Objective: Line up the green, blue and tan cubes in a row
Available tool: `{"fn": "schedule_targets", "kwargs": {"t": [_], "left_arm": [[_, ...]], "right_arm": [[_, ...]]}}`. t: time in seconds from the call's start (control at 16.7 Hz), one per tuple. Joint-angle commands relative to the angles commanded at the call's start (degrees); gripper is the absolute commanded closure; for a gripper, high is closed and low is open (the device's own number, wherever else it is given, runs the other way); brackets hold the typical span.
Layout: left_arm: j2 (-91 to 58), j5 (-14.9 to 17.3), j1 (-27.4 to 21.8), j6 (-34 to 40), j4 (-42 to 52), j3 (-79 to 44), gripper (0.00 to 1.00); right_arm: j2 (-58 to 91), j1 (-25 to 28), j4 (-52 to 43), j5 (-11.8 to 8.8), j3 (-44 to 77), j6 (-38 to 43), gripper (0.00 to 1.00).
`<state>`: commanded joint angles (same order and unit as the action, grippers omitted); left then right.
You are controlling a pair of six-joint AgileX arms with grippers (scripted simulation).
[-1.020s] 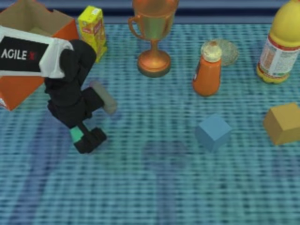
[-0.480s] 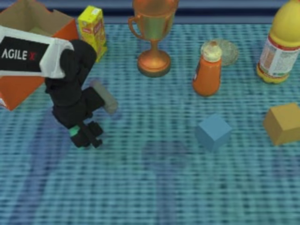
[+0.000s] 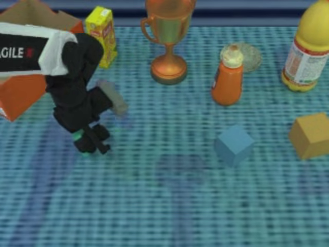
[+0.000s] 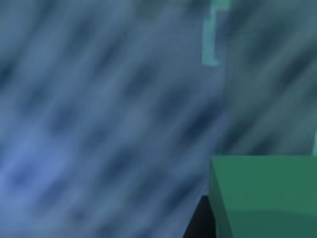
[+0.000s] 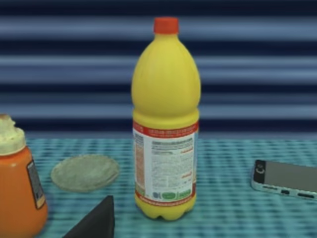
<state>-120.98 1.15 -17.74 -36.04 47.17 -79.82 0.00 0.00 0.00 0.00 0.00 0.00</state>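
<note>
Since a second ago the left arm has drawn back toward the top view's upper left, and the left gripper has shifted up and slightly left with it, the green cube going along; blue and tan cubes unmoved. Table, blue-green weave, carries everything. Orange-sided cardboard box at far left, partly under the arm. Copper trophy at rear centre; yellow bottle at rear right; juice carton just beside the box. Orange bottle stands right of centre, apart from a flat grey disc behind it. Tan cube at right edge; blue cube well to its left, apart. Green cube sits between the left gripper's fingers, closed on it, at left of the table; left wrist view shows its green face close up. Right gripper not seen in the top view; fingers' state cannot be told.
</note>
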Motion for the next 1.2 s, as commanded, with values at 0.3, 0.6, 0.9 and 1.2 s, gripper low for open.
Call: {"fn": "schedule_targets", "kwargs": {"t": [0.3,0.6,0.9,1.2], "left_arm": [[4.29,-0.05,0.47,-0.1,9.28,-4.55,1.0],[4.25,-0.08,0.04,-0.17,9.45,-4.71,1.0],[0.4,-0.15,-9.16,0.62,12.66,-11.74,1.0],[-5.69,-0.16,-27.47,2.03,18.29,-22.82,1.0]], "right_arm": [[0.0,0.0,0.0,0.0,0.0,0.0,0.0],[0.0,0.0,0.0,0.0,0.0,0.0,0.0],[0.0,0.0,0.0,0.0,0.0,0.0,0.0],[0.0,0.0,0.0,0.0,0.0,0.0,0.0]]}}
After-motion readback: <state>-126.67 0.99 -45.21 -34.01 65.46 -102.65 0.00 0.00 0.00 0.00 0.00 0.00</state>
